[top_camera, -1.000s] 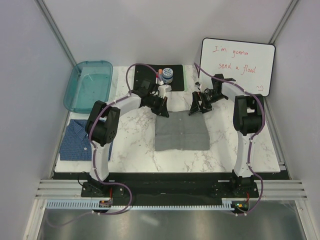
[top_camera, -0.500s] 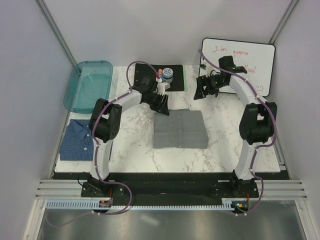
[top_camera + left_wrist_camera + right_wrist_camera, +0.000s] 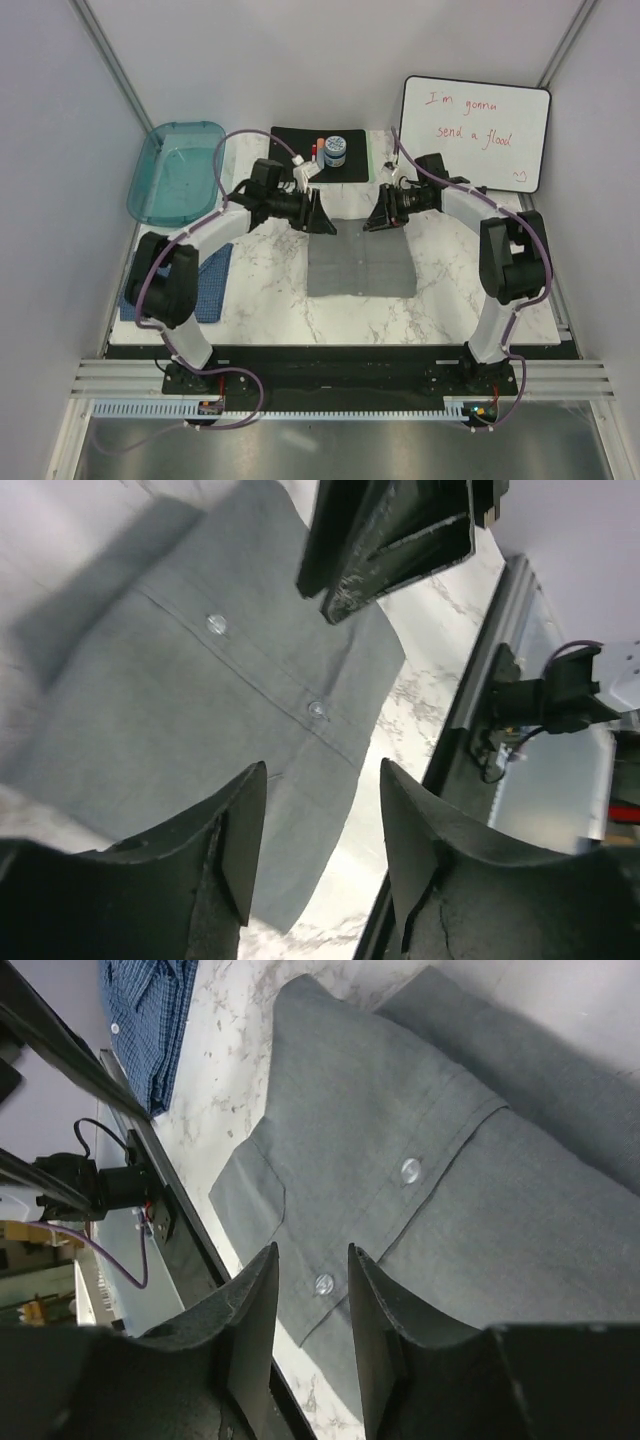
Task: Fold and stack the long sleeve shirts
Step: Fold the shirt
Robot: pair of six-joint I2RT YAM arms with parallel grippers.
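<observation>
Got my left tool [image 3: 320, 852] and right tool [image 3: 312, 1322] both released, jaws apart, at the far edge of the grey shirt [image 3: 360, 260], held well above it.

grey shirt [image 3: 360, 258]: matt woven cloth, glossy buttons [image 3: 409, 1170] seen | blue shirt [image 3: 150, 1020] at the worktop's left edge: fine-checked cloth | worktop [image 3: 265, 285]: smooth marble-look surface — slight sheen | tray [image 3: 175, 185]: translucent teal plastic, glossy
</observation>
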